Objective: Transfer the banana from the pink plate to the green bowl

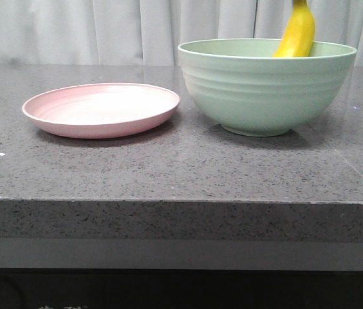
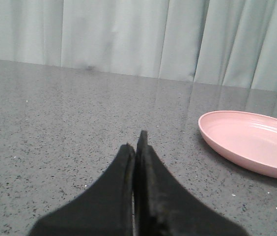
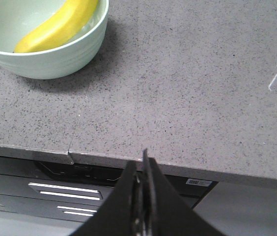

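The banana (image 1: 297, 31) leans inside the green bowl (image 1: 265, 87), its upper end sticking up past the rim at the right. It also shows in the right wrist view (image 3: 60, 27), lying against the wall of the bowl (image 3: 55, 61). The pink plate (image 1: 101, 108) is empty, left of the bowl; it also shows in the left wrist view (image 2: 251, 142). My left gripper (image 2: 136, 142) is shut and empty, low over the counter beside the plate. My right gripper (image 3: 141, 164) is shut and empty, above the counter's front edge, apart from the bowl. Neither gripper shows in the front view.
The grey speckled counter (image 1: 168, 167) ends in a front edge (image 1: 181, 201). White curtains (image 1: 104, 29) hang behind it. Below the counter edge a dark cabinet front with metal handles (image 3: 65, 189) shows.
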